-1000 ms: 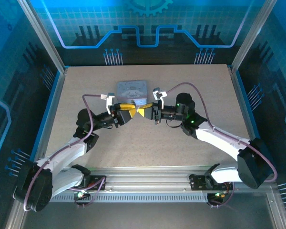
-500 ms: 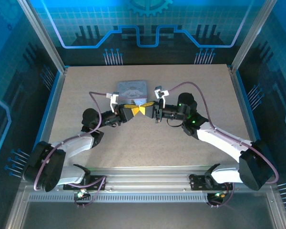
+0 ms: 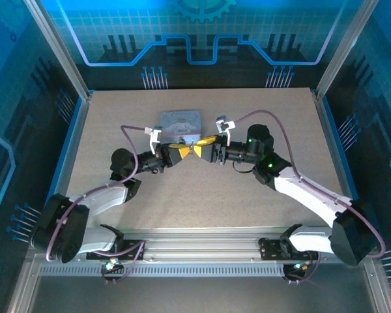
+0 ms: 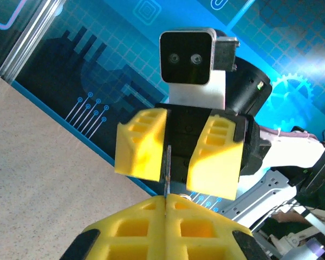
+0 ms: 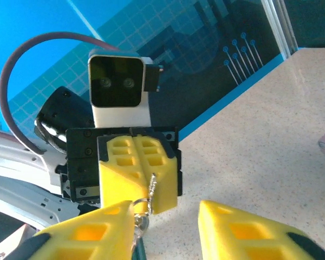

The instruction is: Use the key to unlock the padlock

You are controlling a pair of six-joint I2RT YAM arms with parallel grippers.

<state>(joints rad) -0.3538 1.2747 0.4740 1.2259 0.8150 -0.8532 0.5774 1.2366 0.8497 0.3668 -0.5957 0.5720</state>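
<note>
In the left wrist view my left gripper (image 4: 167, 198) is shut on the key (image 4: 167, 167), whose thin dark blade sticks out of the seam between the yellow fingers. My right gripper (image 5: 165, 212) faces it tip to tip with its jaws open, one either side of the key (image 5: 152, 186). A silvery loop over a dark bluish body, apparently the key's ring and keychain, hangs from the key near my right gripper's left finger, and its lower part is cut off. Seen from above, the left gripper (image 3: 185, 150) and right gripper (image 3: 204, 144) meet above the table.
A pale grey printed tin box (image 3: 180, 120) lies on the table (image 3: 267, 111) just behind the two grippers. Blue panels and metal posts wall in the workspace.
My left gripper has closed on the key. My right gripper has opened its jaws and its wrist has shifted slightly up and right. The left arm swung inward early on.
</note>
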